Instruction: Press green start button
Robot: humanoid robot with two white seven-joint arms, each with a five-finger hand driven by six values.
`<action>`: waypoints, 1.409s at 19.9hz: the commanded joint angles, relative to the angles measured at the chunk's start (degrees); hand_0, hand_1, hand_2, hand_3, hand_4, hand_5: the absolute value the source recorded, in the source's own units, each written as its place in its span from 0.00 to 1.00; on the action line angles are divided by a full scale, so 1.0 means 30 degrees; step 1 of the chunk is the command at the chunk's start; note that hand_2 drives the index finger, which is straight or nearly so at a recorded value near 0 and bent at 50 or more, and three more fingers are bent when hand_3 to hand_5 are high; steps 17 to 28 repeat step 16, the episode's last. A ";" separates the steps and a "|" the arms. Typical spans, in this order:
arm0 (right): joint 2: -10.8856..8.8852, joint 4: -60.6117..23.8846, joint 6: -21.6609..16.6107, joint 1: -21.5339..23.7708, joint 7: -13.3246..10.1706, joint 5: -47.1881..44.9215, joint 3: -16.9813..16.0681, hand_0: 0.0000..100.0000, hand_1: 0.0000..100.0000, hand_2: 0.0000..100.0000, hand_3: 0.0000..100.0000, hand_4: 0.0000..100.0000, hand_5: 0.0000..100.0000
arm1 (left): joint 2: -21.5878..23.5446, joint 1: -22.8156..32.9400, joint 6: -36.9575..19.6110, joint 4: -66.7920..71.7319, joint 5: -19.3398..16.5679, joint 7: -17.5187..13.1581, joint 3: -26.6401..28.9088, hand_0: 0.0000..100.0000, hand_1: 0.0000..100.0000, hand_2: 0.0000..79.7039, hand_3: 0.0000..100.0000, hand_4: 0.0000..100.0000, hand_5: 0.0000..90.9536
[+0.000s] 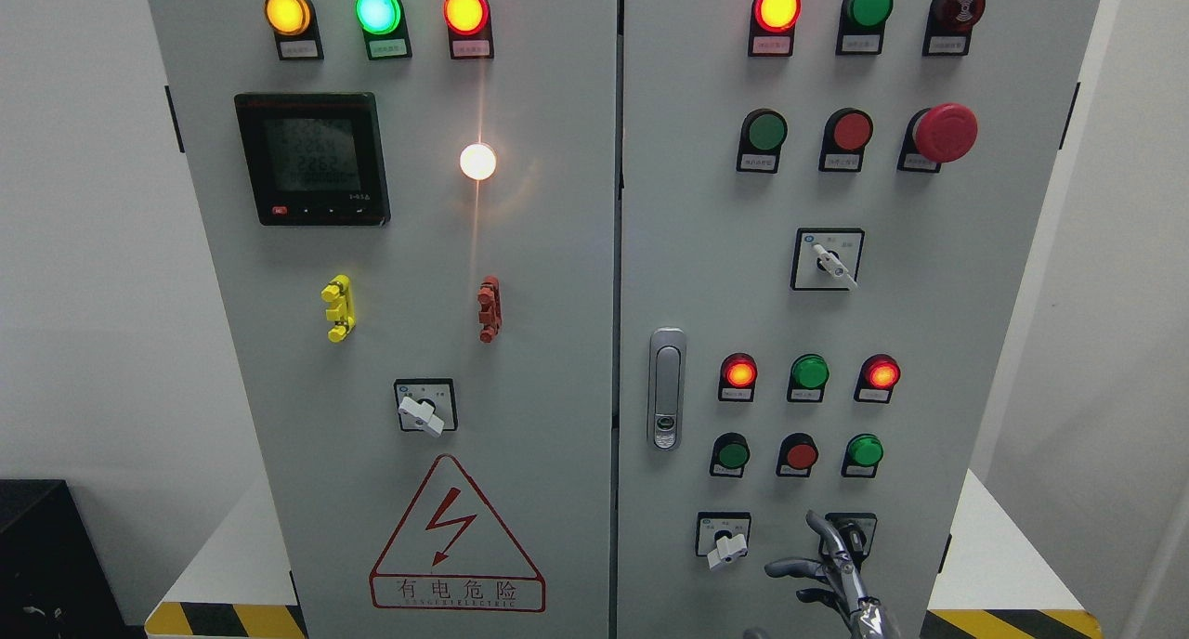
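Right hand [836, 574] low at the cabinet [557, 388], fingers [822, 528] loosely spread, holding nothing, below the green button [864, 450], poised for pressing.

Tall grey painted sheet-metal cabinet [557, 360] looked matt, smooth. Round green glossy plastic button [767, 131] on its right door shone. Silvery brushed-metal door latch [666, 388] gleamed dully at door's edge. Dark metallic jointed right hand [831, 569] glinted below.
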 commanded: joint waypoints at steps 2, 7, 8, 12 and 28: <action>-0.0029 -0.0626 0.0532 0.0236 0.0991 -0.3606 -0.0033 0.00 0.15 0.00 0.03 0.00 0.00 | 0.0000 -0.0587 -0.0004 -0.0528 0.0000 -0.0051 0.0000 0.12 0.56 0.00 0.00 0.00 0.00; 0.0000 -0.1533 0.1001 0.0382 0.0992 -0.3899 -0.0003 0.00 0.11 0.00 0.00 0.00 0.00 | 0.0000 -0.0587 -0.0004 -0.0528 0.0000 -0.0051 0.0000 0.12 0.56 0.00 0.00 0.00 0.00; 0.0000 -0.1679 0.1176 0.0412 0.0992 -0.4075 -0.0003 0.00 0.11 0.00 0.00 0.00 0.00 | 0.0000 -0.0587 -0.0004 -0.0528 0.0000 -0.0051 0.0000 0.12 0.56 0.00 0.00 0.00 0.00; 0.0000 -0.2470 0.1792 0.0879 0.1021 -0.4222 0.0055 0.00 0.10 0.00 0.00 0.00 0.00 | 0.0000 -0.0587 -0.0004 -0.0528 0.0000 -0.0022 0.0000 0.12 0.56 0.00 0.00 0.00 0.00; -0.0029 -0.2501 0.1734 0.1320 0.1021 -0.4399 0.0143 0.00 0.10 0.00 0.00 0.00 0.00 | 0.0000 -0.0587 -0.0004 -0.0528 0.0000 -0.0051 0.0000 0.12 0.56 0.00 0.00 0.00 0.00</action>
